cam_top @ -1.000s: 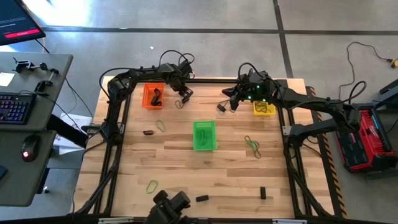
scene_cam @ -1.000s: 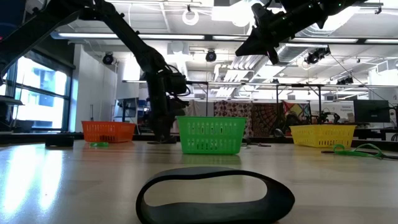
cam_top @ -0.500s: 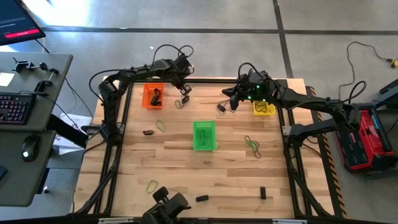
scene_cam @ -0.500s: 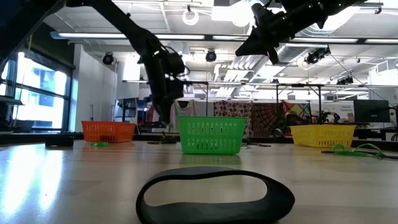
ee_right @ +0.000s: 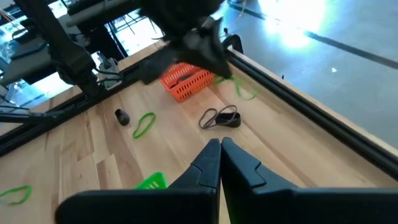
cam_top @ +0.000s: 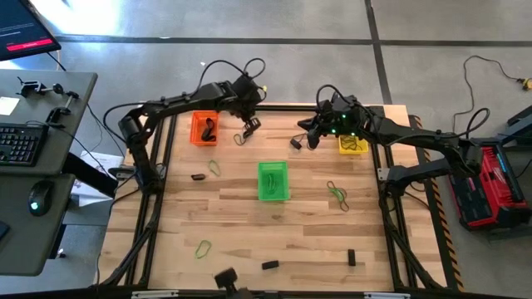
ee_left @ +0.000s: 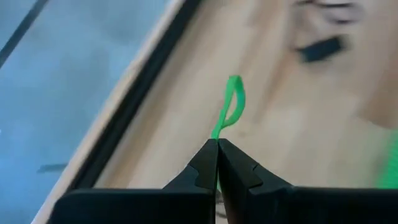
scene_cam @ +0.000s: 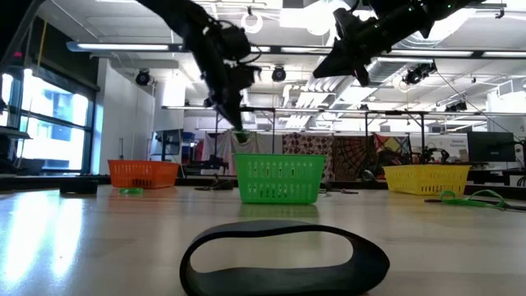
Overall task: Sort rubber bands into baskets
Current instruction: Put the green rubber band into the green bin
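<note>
The left pincer (ee_left: 217, 148) has just snapped shut on a green rubber band (ee_left: 229, 112) and lifted it off the table (cam_top: 249, 216), the loop dangling beyond its tips, ready for the green basket (cam_top: 273, 180).

In the left wrist view the thin green rubber band (ee_left: 230, 109) disappears at its lower end between the pinched fingertips, and the dark shapes on the wooden tabletop (ee_left: 298, 124) beyond are blurred past recognition. In the low view the green plastic basket (scene_cam: 279, 178) hides whatever lies behind it. The orange basket's (cam_top: 204, 127) dark contents are too small to identify.
</note>
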Controlling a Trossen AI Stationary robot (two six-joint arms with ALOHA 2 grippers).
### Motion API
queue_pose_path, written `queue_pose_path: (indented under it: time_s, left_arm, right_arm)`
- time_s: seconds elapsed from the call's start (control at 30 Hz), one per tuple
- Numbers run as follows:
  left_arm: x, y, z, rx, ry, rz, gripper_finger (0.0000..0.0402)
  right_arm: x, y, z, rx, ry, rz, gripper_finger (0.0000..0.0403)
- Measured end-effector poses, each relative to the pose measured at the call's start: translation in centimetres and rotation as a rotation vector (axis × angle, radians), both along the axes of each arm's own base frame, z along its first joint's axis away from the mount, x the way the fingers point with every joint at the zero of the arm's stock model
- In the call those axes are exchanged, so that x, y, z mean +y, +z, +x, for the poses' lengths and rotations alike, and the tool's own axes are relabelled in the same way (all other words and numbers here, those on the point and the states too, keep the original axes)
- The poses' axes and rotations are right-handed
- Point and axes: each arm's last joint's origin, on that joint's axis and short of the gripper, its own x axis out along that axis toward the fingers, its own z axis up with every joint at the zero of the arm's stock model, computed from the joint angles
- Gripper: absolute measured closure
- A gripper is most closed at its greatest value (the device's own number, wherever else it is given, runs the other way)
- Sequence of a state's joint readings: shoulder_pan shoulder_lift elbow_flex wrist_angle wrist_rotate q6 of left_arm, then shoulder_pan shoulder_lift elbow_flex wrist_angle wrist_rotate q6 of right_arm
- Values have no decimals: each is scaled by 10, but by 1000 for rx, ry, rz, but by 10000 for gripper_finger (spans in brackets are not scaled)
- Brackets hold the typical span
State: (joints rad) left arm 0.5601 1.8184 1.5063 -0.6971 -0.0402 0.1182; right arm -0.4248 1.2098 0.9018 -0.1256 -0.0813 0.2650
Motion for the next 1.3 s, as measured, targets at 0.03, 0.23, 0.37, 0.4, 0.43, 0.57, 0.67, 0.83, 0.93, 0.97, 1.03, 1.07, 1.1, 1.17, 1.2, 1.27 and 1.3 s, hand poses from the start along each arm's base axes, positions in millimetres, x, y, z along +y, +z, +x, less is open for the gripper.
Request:
queue_pose_path:
  time_s: [0.03,0.23,0.37,0.4,0.43,0.57,0.67,0.83,0.93,0.97,1.03,1.07,1.1,1.17,1.2,1.27,1.3]
  left_arm:
    - [-7,3,3,-12,-46,-5,401]
    - [-60,31,14,-104,-299,-16,401]
    - [-95,42,21,-144,-389,-37,401]
    - [-103,43,23,-150,-399,-48,401]
    - [-111,43,25,-154,-407,-59,401]
    - [-142,39,34,-148,-391,-123,401]
    - [-165,32,38,-140,-352,-126,401]
    - [-197,7,41,-183,-299,-191,401]
    - [-210,-12,39,-200,-310,-197,401]
    - [-212,-19,37,-197,-308,-203,401]
    - [-215,-31,35,-198,-296,-216,401]
    - [-215,-34,34,-199,-281,-220,401]
    - [-214,-37,33,-194,-263,-215,401]
    - [-211,-41,31,-183,-218,-206,401]
    - [-210,-44,30,-178,-197,-208,401]
    - [-207,-48,31,-173,-172,-212,401]
    - [-206,-49,31,-173,-168,-212,401]
  right_arm:
    - [0,0,0,-1,-4,10,403]
    - [0,-1,0,-5,-14,32,403]
    - [0,-1,0,-1,-8,20,403]
    - [0,-1,0,1,-7,18,403]
    - [0,-1,0,2,-5,16,403]
    - [1,-2,-1,23,15,-14,403]
    - [2,-4,-1,62,68,-60,403]
    - [6,-10,-3,135,114,-56,403]
    - [14,-12,-1,168,165,-73,403]
    - [18,-12,0,172,182,-78,403]
    - [28,-12,3,172,198,-76,403]
    - [33,-12,5,169,197,-64,403]
    - [38,-12,6,168,193,-57,403]
    - [49,-13,9,170,202,-60,403]
    - [54,-13,10,173,203,-67,403]
    - [64,-13,12,174,198,-73,403]
    - [68,-13,13,173,188,-70,403]
